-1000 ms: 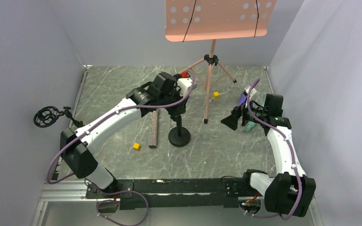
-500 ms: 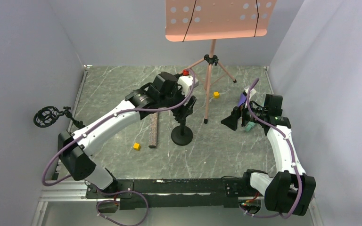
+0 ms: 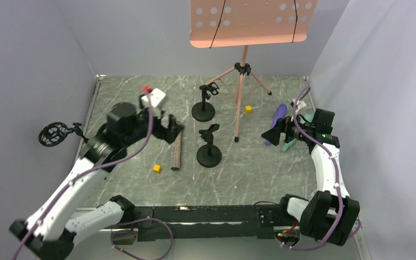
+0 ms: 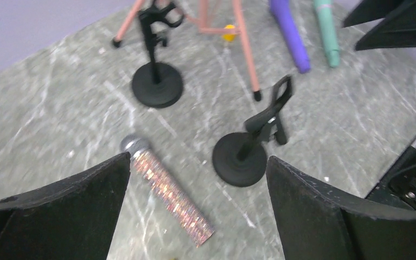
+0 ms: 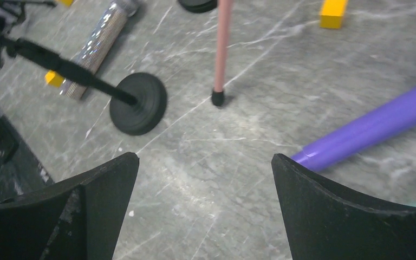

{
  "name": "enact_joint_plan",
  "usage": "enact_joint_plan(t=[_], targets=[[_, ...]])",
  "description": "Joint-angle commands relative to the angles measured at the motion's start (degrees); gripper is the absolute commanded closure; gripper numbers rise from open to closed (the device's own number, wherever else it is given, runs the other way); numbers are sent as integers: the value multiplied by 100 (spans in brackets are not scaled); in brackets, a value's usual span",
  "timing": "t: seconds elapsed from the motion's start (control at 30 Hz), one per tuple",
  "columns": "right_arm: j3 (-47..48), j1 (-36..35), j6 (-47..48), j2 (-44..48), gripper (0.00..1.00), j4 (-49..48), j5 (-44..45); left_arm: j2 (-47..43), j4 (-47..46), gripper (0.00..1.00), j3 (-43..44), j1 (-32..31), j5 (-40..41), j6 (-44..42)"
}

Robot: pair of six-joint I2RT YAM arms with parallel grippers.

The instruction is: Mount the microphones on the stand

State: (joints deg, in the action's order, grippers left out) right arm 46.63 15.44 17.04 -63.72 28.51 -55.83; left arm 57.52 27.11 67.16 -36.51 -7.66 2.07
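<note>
- left gripper (image 4: 197, 160): fingers wide apart, nothing between them, up off the table.
- glittery microphone (image 4: 168, 197) lies flat, below the gap and nearer the left-hand finger; silver mesh head points away from the fingers, tail end toward them.
- near stand (image 4: 241, 160) is just beyond the right-hand finger, clip (image 4: 273, 111) empty and tilted. far stand (image 4: 156, 81) is further out past the mesh head, clip also empty.
- right gripper (image 5: 205, 157): fingers spread, holding nothing.
- purple microphone (image 5: 374, 130) lies flat, one end just past the right-hand fingertip, body running off to the outer side, not in the gap.
- mint-green microphone (image 3: 288, 145) is beside the purple one on the side toward the arm's base; right wrist view shows at most a sliver of it, so the relation there is unclear.
- no microphone is on a stand yet.
- Handling, judged: all three look like stiff, light cylinders, so they are likely to roll if nudged sideways.
- Glitter skin should give friction; purple looks smooth, probably slippery.
- Take hold across the barrel around mid-body, clear of the mesh head, leaving the tail end free for the clip.
- Stands look light on round bases and could slide or tip when a microphone is pushed in.
- pink music stand leg (image 5: 221, 49) is beyond the right gripper's gap; one to avoid.
</note>
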Motion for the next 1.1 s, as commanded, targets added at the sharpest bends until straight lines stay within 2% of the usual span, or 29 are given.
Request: enact_joint_plan(t=[0.0, 0.23, 0.33, 0.43, 0.7, 1.07], targets=[[53, 427, -755, 65, 0, -763, 449, -1169, -272, 1, -1147, 824, -478, 436], [523, 732, -1880, -474, 0, -706, 2540, -1971, 9, 1, -2371, 1000, 81, 85], [868, 732, -2200, -1079, 0, -441, 2596, -2099, -92, 1, -2704, 1011, 270, 30], [1057, 667, -2440, -1673, 1, -494, 2452, -2104, 55, 1, -2649, 1030, 440, -76], [1682, 360, -2701, -2848, 1, -447, 3260, -2071, 18, 1, -2651, 1098, 275, -108], [2268, -703, -2965, -3836, 9, -811, 4895, -1997, -1, 1, -2646, 1351, 200, -88]])
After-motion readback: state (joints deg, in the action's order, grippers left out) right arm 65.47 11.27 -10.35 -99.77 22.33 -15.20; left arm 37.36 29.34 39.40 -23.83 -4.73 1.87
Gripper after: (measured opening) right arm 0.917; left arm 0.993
